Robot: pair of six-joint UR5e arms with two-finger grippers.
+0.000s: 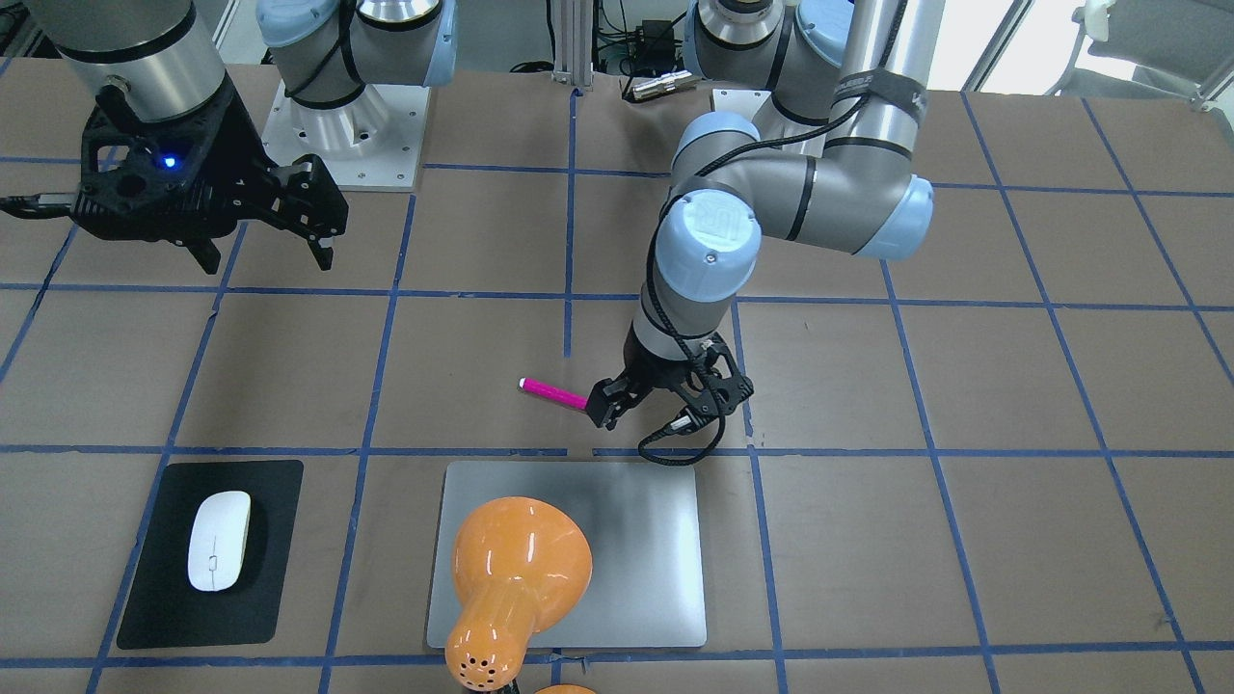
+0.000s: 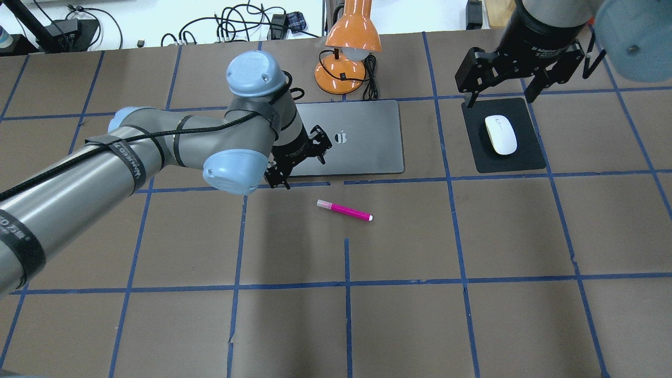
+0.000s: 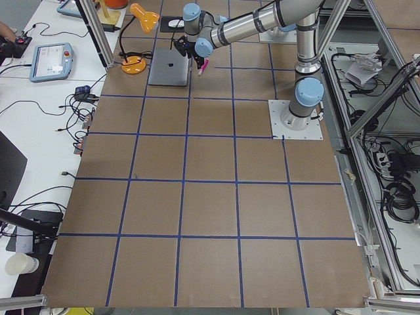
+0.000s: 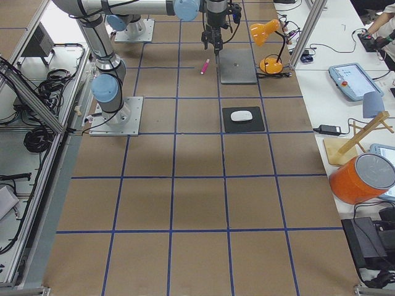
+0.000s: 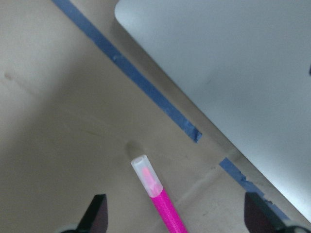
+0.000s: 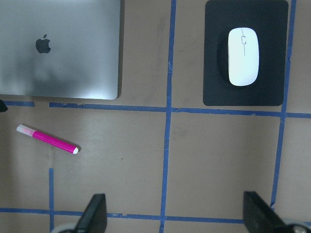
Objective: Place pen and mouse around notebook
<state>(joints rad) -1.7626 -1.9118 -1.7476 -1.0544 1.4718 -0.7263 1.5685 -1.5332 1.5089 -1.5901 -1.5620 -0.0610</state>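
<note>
The pink pen [image 2: 344, 210] lies flat on the table, just in front of the silver notebook [image 2: 367, 149]. My left gripper [image 1: 644, 414] hangs open above the pen's pale cap end. In the left wrist view the pen [image 5: 158, 196] runs between the two wide-apart fingertips, with the notebook [image 5: 243, 73] corner beyond. The white mouse [image 2: 500, 135] rests on a black mat to the right of the notebook. My right gripper [image 2: 501, 97] hovers open and empty, high above the table in front of the mouse [image 6: 243, 56].
An orange desk lamp [image 2: 346, 52] stands behind the notebook, with its shade [image 1: 516, 569] over the lid. The black mouse mat [image 2: 509, 160] lies to the right. Blue tape lines grid the brown table.
</note>
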